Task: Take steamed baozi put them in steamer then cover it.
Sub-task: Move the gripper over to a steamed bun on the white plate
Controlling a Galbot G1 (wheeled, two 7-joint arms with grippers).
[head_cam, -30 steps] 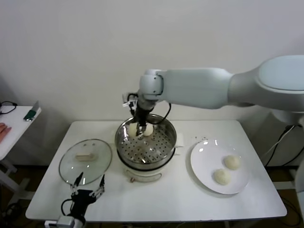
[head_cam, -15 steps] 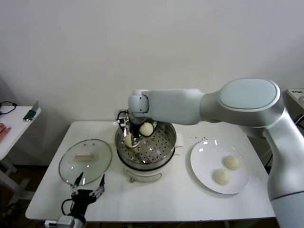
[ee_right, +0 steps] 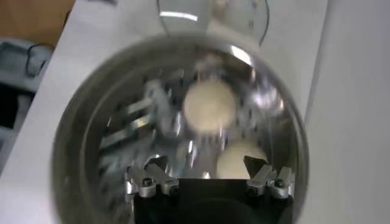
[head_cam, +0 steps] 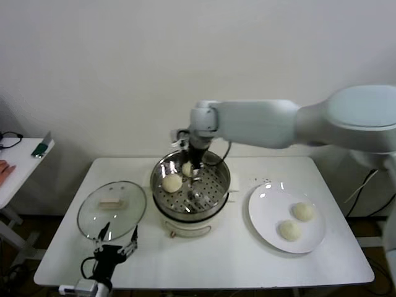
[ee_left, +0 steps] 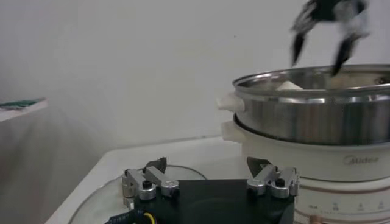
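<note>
At frame centre the steamer (head_cam: 190, 185) stood on the white tabletop (head_cam: 229, 253), two steamed baozi (head_cam: 172, 183) on its perforated tray. The right claw (head_cam: 195, 162) hung over its rear half, fingers spread, gripping nothing. Two more buns lay on the plate (head_cam: 269, 213) at right. The left claw (head_cam: 114, 242) rested open, lower left, beside the glass lid (head_cam: 111, 209).

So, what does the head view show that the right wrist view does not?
Only the head view shows the white plate with two baozi on it, the left gripper low at the table's front, and the right arm reaching over the steamer. Only the right wrist view shows the right gripper's open fingers up close. Both show two baozi in the steamer and the glass lid.
</note>
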